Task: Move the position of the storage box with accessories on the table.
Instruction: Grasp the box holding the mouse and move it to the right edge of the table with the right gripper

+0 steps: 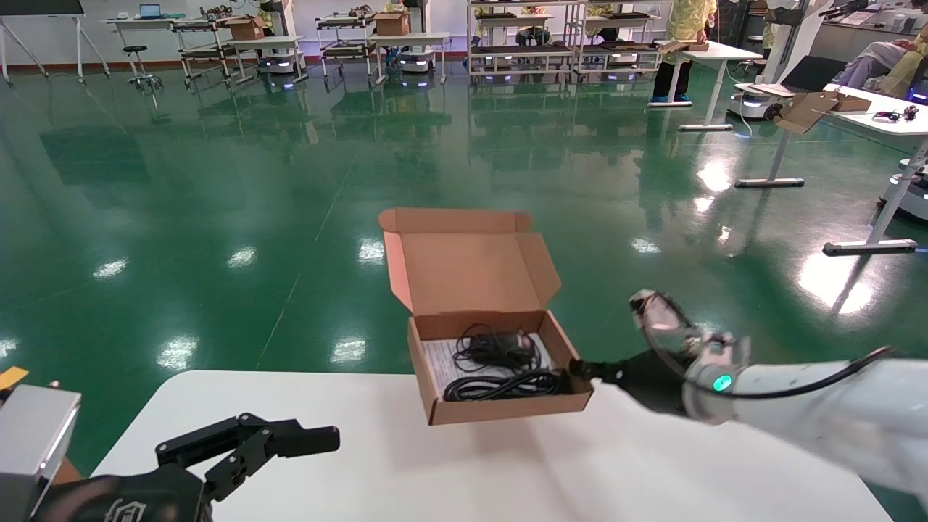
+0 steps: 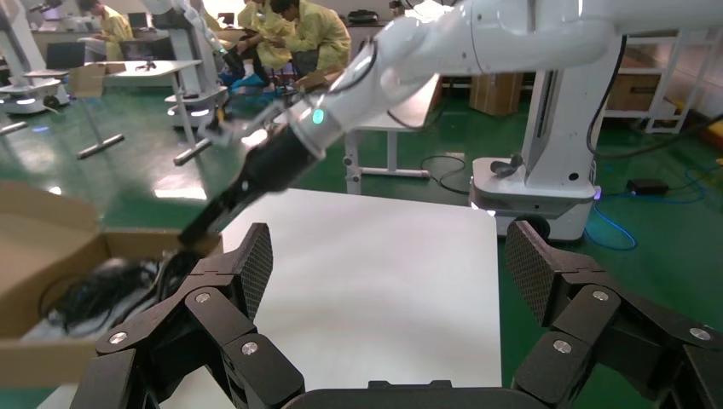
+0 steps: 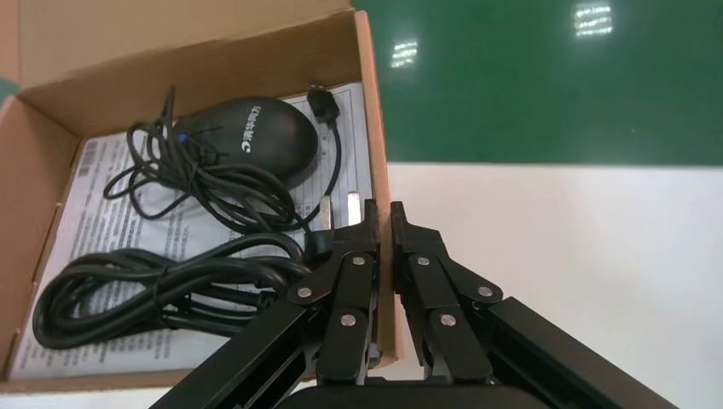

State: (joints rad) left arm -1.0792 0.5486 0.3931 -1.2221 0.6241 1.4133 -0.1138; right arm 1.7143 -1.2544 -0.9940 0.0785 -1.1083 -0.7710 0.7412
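Observation:
The storage box (image 1: 507,409), shallow brown cardboard with its flap lid standing open, is at the table's (image 1: 406,478) far edge, with a shadow under it. Inside lie a black mouse (image 1: 500,342), its coiled cable (image 1: 500,384) and a white printed sheet (image 1: 435,362). My right gripper (image 1: 576,371) is shut on the box's right side wall. In the right wrist view the gripper (image 3: 384,221) pinches the wall (image 3: 371,111) beside the mouse (image 3: 251,136), cable (image 3: 153,285) and sheet (image 3: 102,213). My left gripper (image 1: 272,460) is open and empty at the near left, also in its wrist view (image 2: 388,264).
Bare white tabletop (image 2: 409,324) lies between my grippers and toward the near edge. Beyond the table is green floor (image 1: 290,188), with distant desks (image 1: 892,119), racks and people in yellow coats. A white robot base (image 2: 537,183) stands past the table's right end.

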